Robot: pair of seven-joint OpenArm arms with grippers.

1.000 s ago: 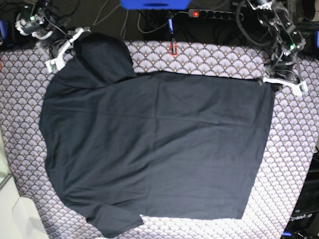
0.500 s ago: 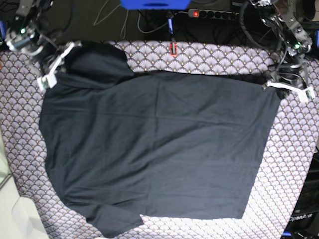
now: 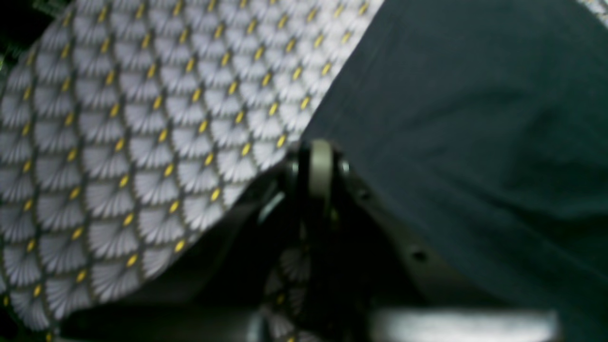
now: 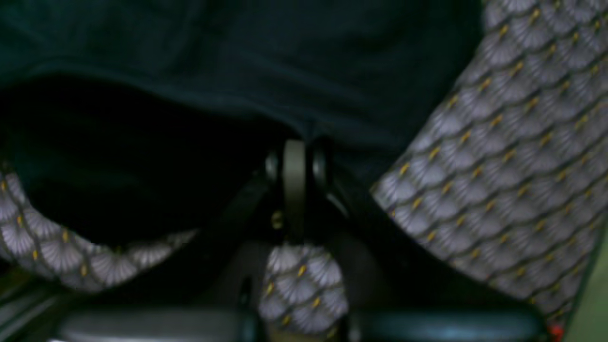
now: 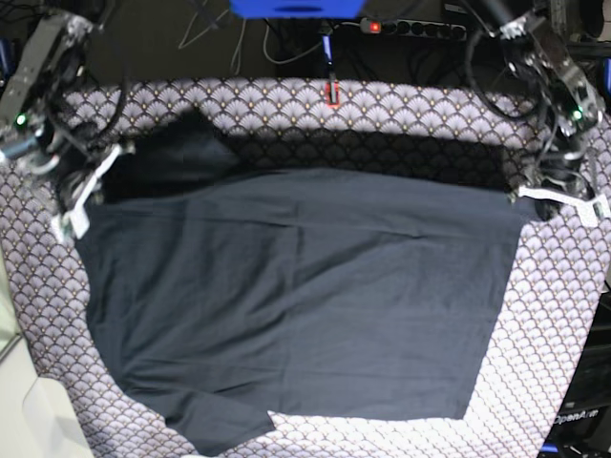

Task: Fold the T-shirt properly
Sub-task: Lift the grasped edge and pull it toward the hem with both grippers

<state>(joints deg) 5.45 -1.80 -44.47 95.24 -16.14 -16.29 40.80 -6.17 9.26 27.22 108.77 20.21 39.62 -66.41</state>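
Note:
The black T-shirt (image 5: 296,286) lies spread on the scallop-patterned cloth (image 5: 554,315). Its far edge is lifted off the cloth and casts a shadow behind it. My left gripper (image 5: 520,196) is shut on the far right corner of the shirt. My right gripper (image 5: 113,160) is shut on the shirt's far left part, where the sleeve (image 5: 181,148) bunches up. In the left wrist view the fingers (image 3: 321,166) are pressed together beside the T-shirt (image 3: 475,118). The right wrist view has the fingers (image 4: 294,166) closed under the T-shirt (image 4: 237,42).
A small red object (image 5: 331,93) lies at the cloth's far edge. Behind the table are a power strip (image 5: 410,27), cables and a blue object (image 5: 296,8). A pale surface (image 5: 29,410) borders the front left corner.
Both grippers have moved toward the near side, drawing the shirt's far edge with them. The far left sleeve has been pulled down and the right corner dragged outward and nearer.

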